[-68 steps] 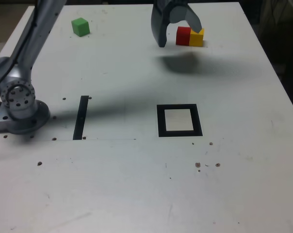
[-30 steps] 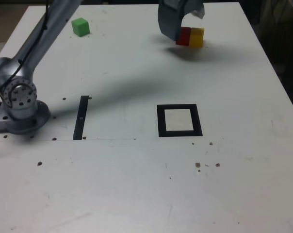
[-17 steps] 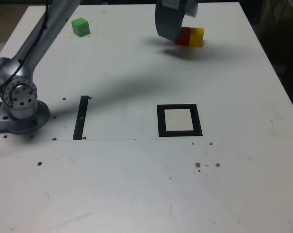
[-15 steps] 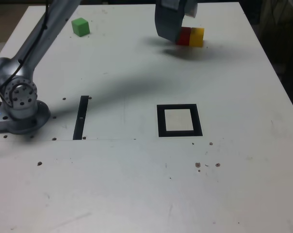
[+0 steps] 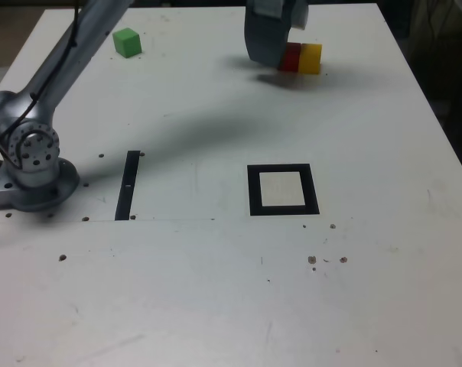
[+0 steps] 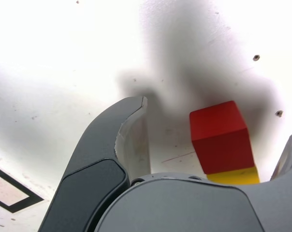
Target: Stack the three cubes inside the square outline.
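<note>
At the far end of the table a red cube and a yellow cube sit side by side, touching. My gripper is low over them and open, its jaws on either side of the red cube. The wrist view shows the red cube in the gap of the gripper, touching neither finger, with the yellow cube right behind it. A green cube lies alone at the far part of the exterior view's left. The square outline is nearer the camera with nothing in it.
The arm's base stands on the exterior view's left edge. A thin black strip lies beside it. A corner of the square outline shows in the wrist view. Small dark specks dot the white table.
The gripper has sunk a little lower around the red cube and moved toward the table's far end. Its jaws stay open. None of the cubes has moved.
</note>
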{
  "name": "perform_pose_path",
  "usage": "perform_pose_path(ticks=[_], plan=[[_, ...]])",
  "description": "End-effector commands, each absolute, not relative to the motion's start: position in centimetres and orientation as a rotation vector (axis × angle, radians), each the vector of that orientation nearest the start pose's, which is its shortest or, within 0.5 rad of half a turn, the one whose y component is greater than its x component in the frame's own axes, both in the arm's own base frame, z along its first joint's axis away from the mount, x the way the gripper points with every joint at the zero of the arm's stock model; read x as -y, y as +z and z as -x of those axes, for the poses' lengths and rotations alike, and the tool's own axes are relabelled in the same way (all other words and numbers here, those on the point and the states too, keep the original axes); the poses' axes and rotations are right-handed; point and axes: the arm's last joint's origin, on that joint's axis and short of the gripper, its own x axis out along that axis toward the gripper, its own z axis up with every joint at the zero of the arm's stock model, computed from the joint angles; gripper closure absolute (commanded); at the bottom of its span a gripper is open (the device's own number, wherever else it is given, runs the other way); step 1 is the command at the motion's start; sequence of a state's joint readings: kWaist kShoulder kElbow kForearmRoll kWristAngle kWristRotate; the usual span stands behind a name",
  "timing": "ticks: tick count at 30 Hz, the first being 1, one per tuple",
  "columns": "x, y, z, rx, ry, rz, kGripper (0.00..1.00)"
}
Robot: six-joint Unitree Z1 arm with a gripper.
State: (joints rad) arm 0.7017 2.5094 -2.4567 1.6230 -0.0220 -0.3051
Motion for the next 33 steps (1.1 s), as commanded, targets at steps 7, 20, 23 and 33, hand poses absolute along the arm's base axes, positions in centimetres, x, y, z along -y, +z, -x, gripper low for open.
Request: perform_pose_path(ticks=[7,20,23,33], plan=[[-32.4,22.3,-37.7,-1.537,0.761,0.864,0.01],[-32.8,21.5,-37.7,-1.539,0.751,0.895,0.09],[-32.8,21.4,-37.7,-1.541,0.749,0.899,0.14],[-32.8,21.4,-37.7,-1.539,0.760,0.904,0.37]])
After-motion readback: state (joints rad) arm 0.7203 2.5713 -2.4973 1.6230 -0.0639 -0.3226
